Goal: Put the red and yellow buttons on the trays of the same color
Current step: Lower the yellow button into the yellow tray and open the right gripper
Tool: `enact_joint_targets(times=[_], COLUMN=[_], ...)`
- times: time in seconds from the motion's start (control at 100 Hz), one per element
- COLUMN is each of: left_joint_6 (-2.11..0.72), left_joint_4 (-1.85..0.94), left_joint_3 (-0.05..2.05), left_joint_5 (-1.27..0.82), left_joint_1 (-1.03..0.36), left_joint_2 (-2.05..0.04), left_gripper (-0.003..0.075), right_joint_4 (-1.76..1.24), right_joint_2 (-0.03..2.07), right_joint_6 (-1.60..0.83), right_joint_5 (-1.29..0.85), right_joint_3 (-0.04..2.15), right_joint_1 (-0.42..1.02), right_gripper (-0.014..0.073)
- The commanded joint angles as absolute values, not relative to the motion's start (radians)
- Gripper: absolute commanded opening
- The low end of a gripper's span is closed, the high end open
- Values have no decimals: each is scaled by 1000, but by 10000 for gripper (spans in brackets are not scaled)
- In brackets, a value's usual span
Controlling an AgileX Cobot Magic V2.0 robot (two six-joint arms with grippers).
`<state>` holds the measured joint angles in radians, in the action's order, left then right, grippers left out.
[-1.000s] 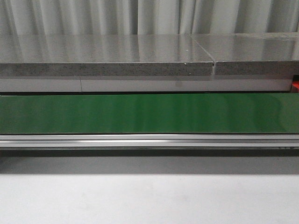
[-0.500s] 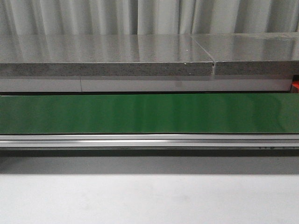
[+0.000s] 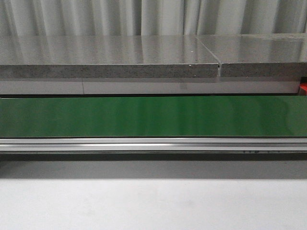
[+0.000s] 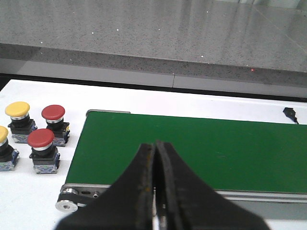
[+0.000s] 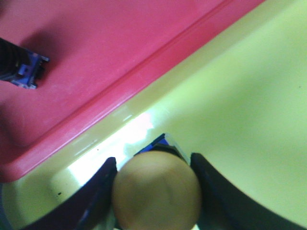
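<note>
Nothing has shifted in the front view; green conveyor belt (image 3: 153,116) unchanged. Right gripper (image 5: 153,179) fingers clamped on yellow button (image 5: 157,191) over yellow tray (image 5: 240,96), beside red tray (image 5: 110,43). Left gripper (image 4: 154,158) fingers together above belt, red buttons (image 4: 53,112) nearby

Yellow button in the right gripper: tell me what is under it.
Under the yellow button held by the right gripper lies the yellow tray, beside the red tray. The button's cap hides the spot directly below.
</note>
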<state>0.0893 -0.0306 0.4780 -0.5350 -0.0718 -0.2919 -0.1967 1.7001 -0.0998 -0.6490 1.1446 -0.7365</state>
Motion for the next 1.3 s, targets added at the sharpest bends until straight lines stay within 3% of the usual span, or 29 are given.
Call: enact_joint_targets(times=[0.0, 0.81, 0.92, 1.03, 1.12, 1.29], left_joint_6=[91, 91, 91, 91, 91, 91], left_joint_4=[-35, -35, -35, -35, -35, -35], left_joint_3=[505, 505, 505, 505, 505, 505], left_joint_5=[-462, -460, -460, -460, -460, -460], left_joint_1=[-82, -82, -82, -82, -82, -82], left_joint_2=[-299, -299, -299, -299, -299, -299], left_gripper=[-19, -19, -19, -19, -19, -19], right_joint_4=[-198, -199, -214, -232, -251, -283], right_joint_2=[1658, 1730, 1730, 1729, 1724, 1677], right_joint_6=[-98, -94, -94, -94, -94, -94], right_joint_5=[-577, -517, -512, -512, -512, -502], right_joint_3=[1145, 1108, 1108, 1109, 1111, 1131], right_joint_1=[-746, -751, -751, -751, -751, -751], right_gripper=[129, 143, 258, 469, 582, 615])
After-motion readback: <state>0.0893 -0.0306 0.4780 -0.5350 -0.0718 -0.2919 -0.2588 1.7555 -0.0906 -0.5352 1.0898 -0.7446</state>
